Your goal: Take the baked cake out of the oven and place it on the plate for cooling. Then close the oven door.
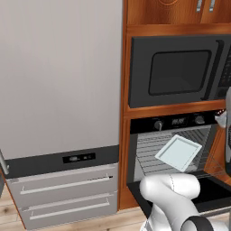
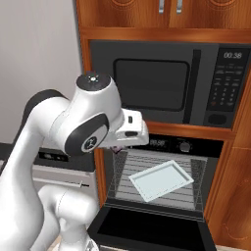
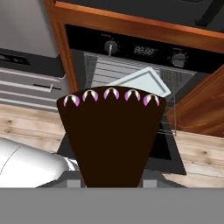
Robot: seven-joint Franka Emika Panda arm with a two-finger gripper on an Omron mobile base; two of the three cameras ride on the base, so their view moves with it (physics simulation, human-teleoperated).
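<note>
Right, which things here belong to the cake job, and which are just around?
Job: dark brown cake wedge with pink-white dollops; black built-in oven with two knobs; its black drop-down door, open.
Around: pale rectangular tray on the oven rack; black microwave; grey fridge; wooden cabinets.

The dark cake point(image 3: 111, 140) wedge is held before the oven point(image 2: 162, 181), whose oven door point(image 2: 147, 230) hangs open.

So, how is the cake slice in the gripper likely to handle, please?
The cake slice looks soft, so a hard squeeze would probably dent it. Its icing dollops along the wide edge may smear on contact. Narrow at the held end, it might tip when set down.
</note>
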